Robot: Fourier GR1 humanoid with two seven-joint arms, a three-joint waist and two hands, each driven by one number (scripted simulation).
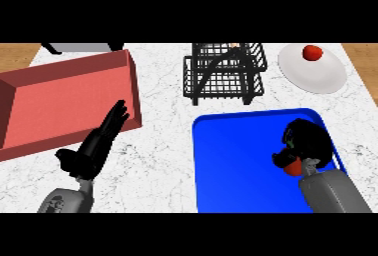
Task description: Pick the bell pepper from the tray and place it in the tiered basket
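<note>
A blue tray (236, 165) lies on the marble counter at the lower right. My right hand (304, 142) is over the tray's right side, fingers curled down round a red bell pepper (293, 169), of which only a small red part shows under the palm. The black wire tiered basket (224, 70) stands behind the tray at the top centre. My left hand (100, 142) rests open at the lower left, fingers straight and pointing up toward a red bin.
A large red bin (66, 107) fills the left side of the counter. A white plate (314, 70) with a small red fruit (312, 51) sits at the top right. A grey object (81, 47) shows at the top left edge.
</note>
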